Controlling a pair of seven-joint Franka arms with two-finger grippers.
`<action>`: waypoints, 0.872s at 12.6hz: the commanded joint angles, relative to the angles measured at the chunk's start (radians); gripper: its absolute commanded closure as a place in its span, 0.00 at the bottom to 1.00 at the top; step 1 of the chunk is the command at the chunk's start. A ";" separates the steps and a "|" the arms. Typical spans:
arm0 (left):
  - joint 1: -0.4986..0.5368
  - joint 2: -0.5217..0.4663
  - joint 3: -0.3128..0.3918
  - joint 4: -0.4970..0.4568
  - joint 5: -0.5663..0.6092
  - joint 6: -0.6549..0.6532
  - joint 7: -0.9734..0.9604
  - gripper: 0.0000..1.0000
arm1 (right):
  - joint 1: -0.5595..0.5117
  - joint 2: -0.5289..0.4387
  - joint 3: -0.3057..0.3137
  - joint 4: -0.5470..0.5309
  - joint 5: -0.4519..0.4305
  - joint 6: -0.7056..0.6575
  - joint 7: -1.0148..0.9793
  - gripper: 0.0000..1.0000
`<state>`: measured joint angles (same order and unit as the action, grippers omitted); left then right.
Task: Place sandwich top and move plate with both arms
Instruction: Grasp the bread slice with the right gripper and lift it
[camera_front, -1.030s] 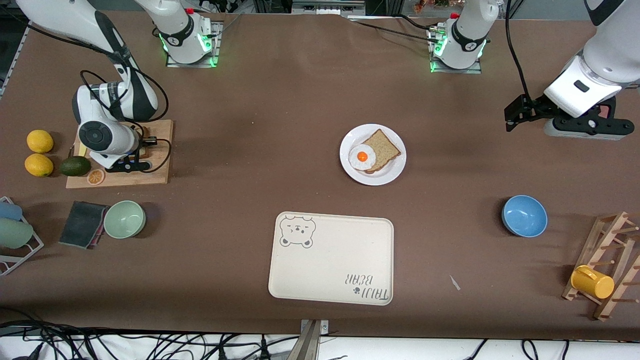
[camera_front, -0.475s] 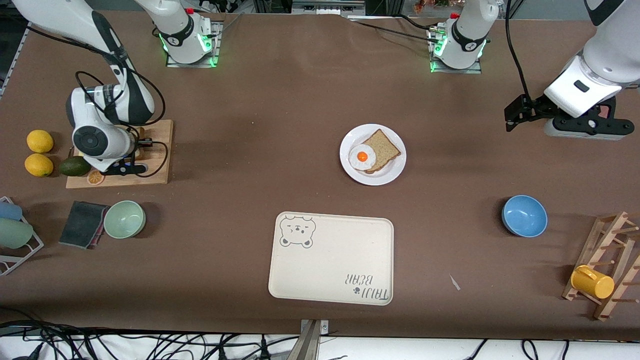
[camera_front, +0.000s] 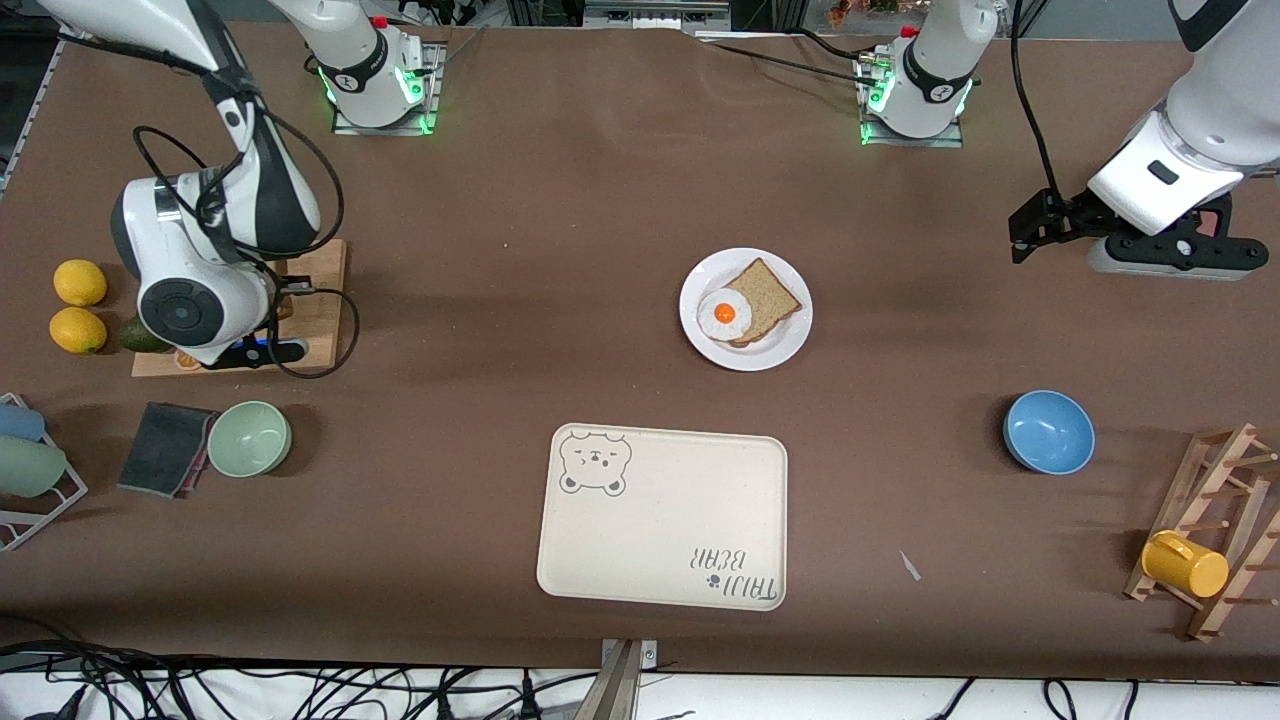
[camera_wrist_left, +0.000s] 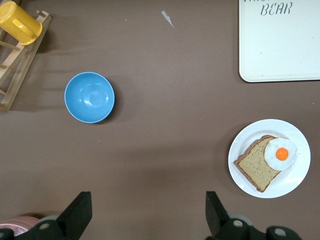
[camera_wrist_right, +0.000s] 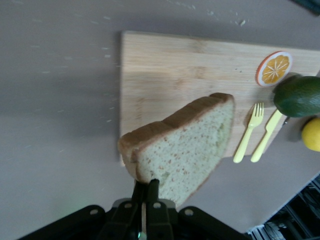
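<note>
Sandwich top (camera_wrist_right: 182, 149) pinched by right gripper (camera_wrist_right: 145, 192), now lifted higher over cutting board (camera_wrist_right: 165, 75). Left gripper (camera_wrist_left: 145, 212) waits, fingers spread, unmoved.

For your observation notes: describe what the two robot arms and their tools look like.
Both arms are glossy white with black joints. The right arm carries looping black cables and a round grey end cap. The left arm has a black cable too. Each tool is black with two fingers; green lights glow at both bases.
</note>
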<state>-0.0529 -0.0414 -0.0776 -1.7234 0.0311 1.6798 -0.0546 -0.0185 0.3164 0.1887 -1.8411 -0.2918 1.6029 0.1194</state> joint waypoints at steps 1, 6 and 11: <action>-0.001 -0.002 -0.002 0.007 0.027 -0.012 -0.011 0.00 | 0.110 0.020 0.049 0.164 0.058 -0.126 0.083 1.00; -0.001 -0.002 -0.002 0.007 0.027 -0.012 -0.011 0.00 | 0.424 0.139 0.049 0.368 0.229 -0.121 0.391 1.00; -0.001 -0.002 -0.002 0.007 0.027 -0.012 -0.011 0.00 | 0.664 0.340 0.054 0.600 0.298 0.073 0.695 1.00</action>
<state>-0.0524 -0.0414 -0.0776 -1.7233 0.0311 1.6796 -0.0546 0.5974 0.5632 0.2481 -1.3570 -0.0292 1.6313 0.7307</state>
